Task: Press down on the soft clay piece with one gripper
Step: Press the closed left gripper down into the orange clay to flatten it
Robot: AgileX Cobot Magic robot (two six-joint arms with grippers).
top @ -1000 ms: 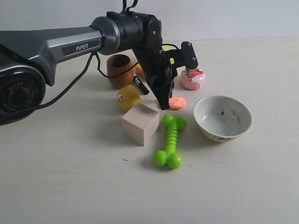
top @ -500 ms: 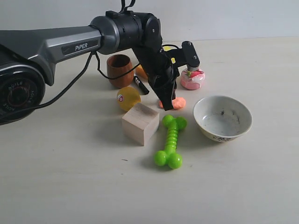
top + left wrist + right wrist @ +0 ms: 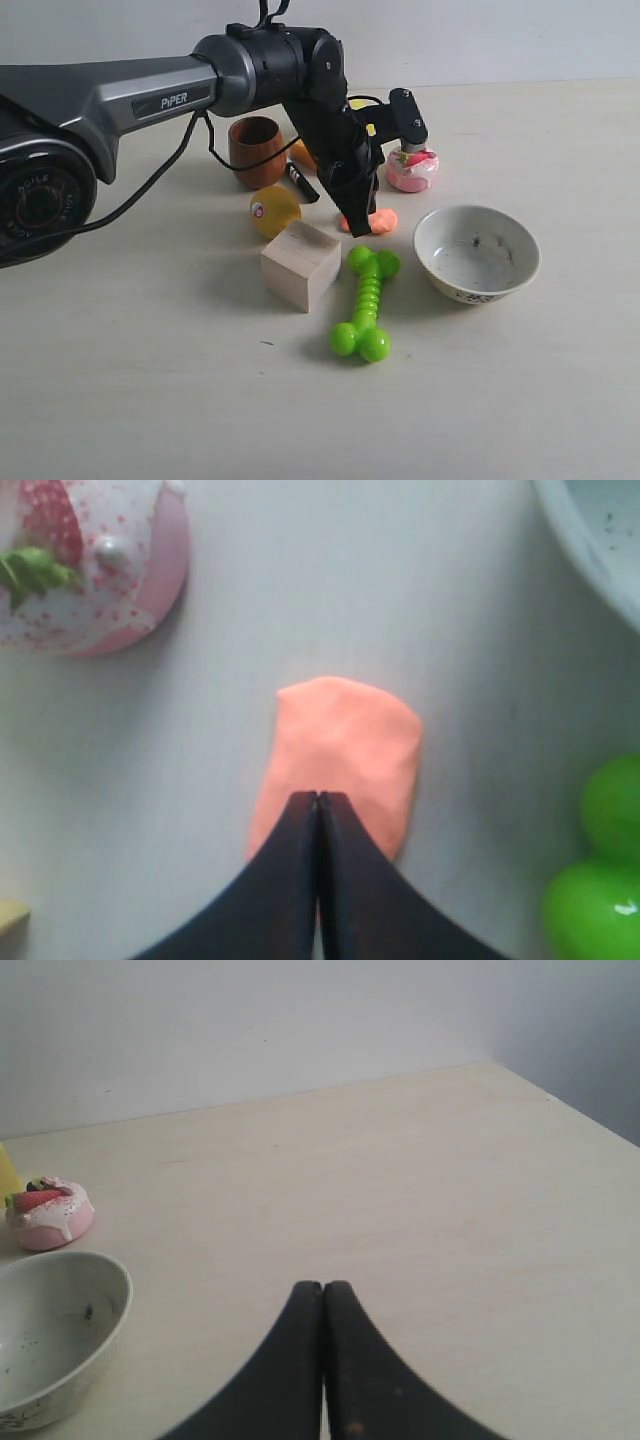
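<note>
Bowl (image 3: 470,292), cake toy (image 3: 412,170), green bone (image 3: 366,303) and block (image 3: 300,262) hem the clay (image 3: 382,220).

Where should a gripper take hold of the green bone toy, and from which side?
Grip the green bone toy on its ribbed middle shaft, from straight above, jaws across it: it lies flat, and the shaft is narrower than the knobbed ends.

A robotics lab test bench, by the look: a bare pale beige desk (image 3: 150,400) against a plain white wall (image 3: 500,40), a grey-and-black "PiPER" robot arm (image 3: 120,95) at upper left, and scattered props like a green plastic toy bone (image 3: 366,300).
</note>
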